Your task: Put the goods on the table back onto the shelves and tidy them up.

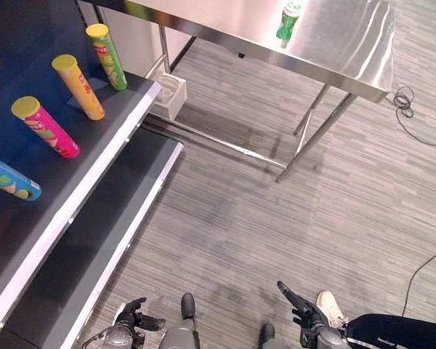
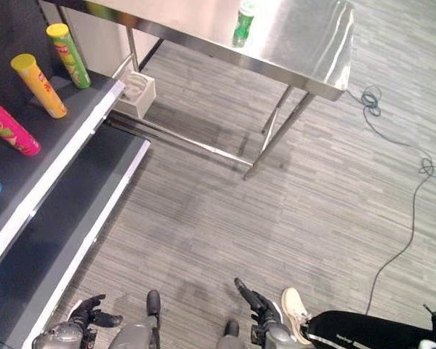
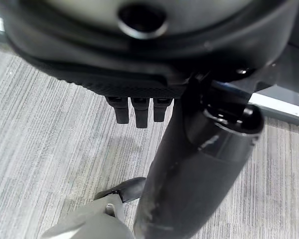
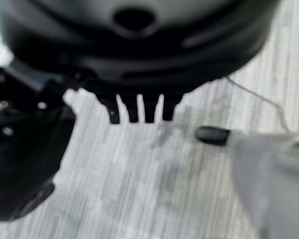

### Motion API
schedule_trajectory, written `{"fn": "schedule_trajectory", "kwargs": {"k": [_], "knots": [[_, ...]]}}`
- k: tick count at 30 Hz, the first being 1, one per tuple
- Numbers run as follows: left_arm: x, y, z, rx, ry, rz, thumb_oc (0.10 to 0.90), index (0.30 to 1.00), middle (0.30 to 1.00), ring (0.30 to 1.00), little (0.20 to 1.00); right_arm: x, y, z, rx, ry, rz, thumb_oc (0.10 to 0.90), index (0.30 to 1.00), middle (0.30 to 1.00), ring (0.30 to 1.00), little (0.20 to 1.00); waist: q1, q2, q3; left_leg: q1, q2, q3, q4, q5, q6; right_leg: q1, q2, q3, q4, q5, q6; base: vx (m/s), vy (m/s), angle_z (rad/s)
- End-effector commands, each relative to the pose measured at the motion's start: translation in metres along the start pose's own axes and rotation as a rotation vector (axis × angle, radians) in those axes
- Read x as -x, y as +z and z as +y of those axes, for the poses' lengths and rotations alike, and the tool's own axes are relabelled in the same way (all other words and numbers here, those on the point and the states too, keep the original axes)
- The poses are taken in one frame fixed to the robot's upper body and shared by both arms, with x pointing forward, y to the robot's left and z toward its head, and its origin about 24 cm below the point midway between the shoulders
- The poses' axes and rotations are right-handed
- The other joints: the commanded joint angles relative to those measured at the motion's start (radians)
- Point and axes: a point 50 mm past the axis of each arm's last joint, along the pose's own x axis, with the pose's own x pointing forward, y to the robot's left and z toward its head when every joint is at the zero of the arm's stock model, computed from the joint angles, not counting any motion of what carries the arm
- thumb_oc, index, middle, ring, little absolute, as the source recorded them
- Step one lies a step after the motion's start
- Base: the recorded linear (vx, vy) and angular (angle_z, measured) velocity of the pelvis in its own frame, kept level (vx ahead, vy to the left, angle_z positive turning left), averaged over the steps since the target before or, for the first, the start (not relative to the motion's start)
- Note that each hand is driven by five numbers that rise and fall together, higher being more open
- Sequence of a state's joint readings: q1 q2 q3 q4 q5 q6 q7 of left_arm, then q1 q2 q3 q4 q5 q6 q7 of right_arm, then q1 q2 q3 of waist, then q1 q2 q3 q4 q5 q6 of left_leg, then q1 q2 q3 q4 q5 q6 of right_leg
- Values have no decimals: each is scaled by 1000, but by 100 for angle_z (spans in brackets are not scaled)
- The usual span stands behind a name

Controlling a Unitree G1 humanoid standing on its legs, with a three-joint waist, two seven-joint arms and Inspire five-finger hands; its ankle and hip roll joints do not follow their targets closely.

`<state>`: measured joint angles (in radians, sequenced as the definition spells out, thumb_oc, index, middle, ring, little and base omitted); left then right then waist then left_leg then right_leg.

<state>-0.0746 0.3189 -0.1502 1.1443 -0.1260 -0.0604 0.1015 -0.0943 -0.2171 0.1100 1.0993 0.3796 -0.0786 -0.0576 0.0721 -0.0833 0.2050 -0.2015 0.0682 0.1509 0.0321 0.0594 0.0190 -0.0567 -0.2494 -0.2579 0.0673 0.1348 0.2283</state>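
A green bottle (image 1: pixel 289 18) stands on the far steel table (image 1: pixel 349 51), near its front edge. On the dark shelf (image 1: pixel 94 145) at the left stand several snack tubes: green (image 1: pixel 107 56), yellow (image 1: pixel 78 86), pink (image 1: pixel 45 127) and blue (image 1: pixel 11 182). My left hand (image 1: pixel 134 314) hangs low by the shelf's lower board, open and empty, its fingers (image 3: pixel 135 112) straight above the floor. My right hand (image 1: pixel 299 304) hangs low at the right, also open with nothing in it, fingers (image 4: pixel 139 109) straight. Both hands are far from the bottle.
A lower shelf board (image 1: pixel 109 247) juts out below the upper one. A white box (image 1: pixel 168 94) sits on the floor by the table's left leg. A person's white shoe (image 1: pixel 329 307) and dark trouser leg (image 1: pixel 400 331) are close beside my right hand. Grey floor (image 1: pixel 276 225) lies between me and the table.
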Motion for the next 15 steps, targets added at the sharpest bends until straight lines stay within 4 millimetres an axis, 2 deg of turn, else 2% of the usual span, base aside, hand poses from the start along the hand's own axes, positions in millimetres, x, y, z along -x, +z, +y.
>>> {"fn": "schedule_trajectory", "kwargs": {"k": [1,3,4,5,7,8,10,11,12,15], "knots": [[1,-4,5,17,31,5,800,900,900,900,900,4,-1,-21,-9,-71,-33,800,900,900,900,900,17,-22,-64,-98,-17,-120,29,-52,-61,-16,-28,12,48,34,33,-202,-298,-17],[0,-2,7,13,34,-1,800,900,900,900,900,3,2,-25,1,-84,-38,800,900,900,900,900,29,-27,-53,-115,-10,-117,35,-37,-80,0,-10,-12,-3,-30,33,-83,-139,-8],[0,-2,7,13,34,-1,800,900,900,900,900,3,2,-25,1,-84,-38,800,900,900,900,900,28,-27,-53,-114,-10,-118,35,-36,-81,1,-10,-13,-3,-30,33,-44,-164,-4],[0,-4,7,26,33,8,800,900,900,900,900,3,5,-27,12,-92,-45,800,900,900,900,900,38,-24,-51,-118,7,-117,30,-14,-101,15,15,-49,-51,-107,29,-48,-178,4],[1,-6,6,32,32,15,800,900,900,900,900,3,7,-29,12,-96,-53,800,900,900,900,900,39,-22,-47,-113,18,-119,19,-1,-112,20,31,-64,-70,-130,19,-72,-204,10],[2,-12,3,49,25,37,800,900,900,900,900,2,12,-32,4,-108,-72,800,900,900,900,900,43,-14,-42,-107,41,-125,-2,28,-134,27,68,-70,-101,-160,4,-71,-161,9],[2,-15,1,55,19,48,800,900,900,900,900,3,12,-34,-1,-113,-73,800,900,900,900,900,43,-9,-42,-102,49,-130,-15,36,-139,35,84,-70,-112,-175,-6,-88,-198,7],[4,-21,-1,63,12,70,800,900,900,900,900,3,12,-39,-6,-130,-78,800,900,900,900,900,38,3,-30,-92,68,-147,-26,70,-163,42,113,-76,-105,-203,-28,-91,-188,18],[3,-15,-15,123,-54,52,800,900,900,900,900,12,-30,-62,-1,-188,107,800,900,900,900,900,-83,60,-122,205,-60,-138,-25,-112,-75,59,122,59,-86,-156,-37,-60,-188,20],[5,-22,-20,117,-64,73,800,900,900,900,900,14,-32,-64,22,-193,109,800,900,900,900,900,-76,61,-130,219,-48,-145,-38,-106,-83,89,132,43,-111,-159,-41,38,-61,17]]}}
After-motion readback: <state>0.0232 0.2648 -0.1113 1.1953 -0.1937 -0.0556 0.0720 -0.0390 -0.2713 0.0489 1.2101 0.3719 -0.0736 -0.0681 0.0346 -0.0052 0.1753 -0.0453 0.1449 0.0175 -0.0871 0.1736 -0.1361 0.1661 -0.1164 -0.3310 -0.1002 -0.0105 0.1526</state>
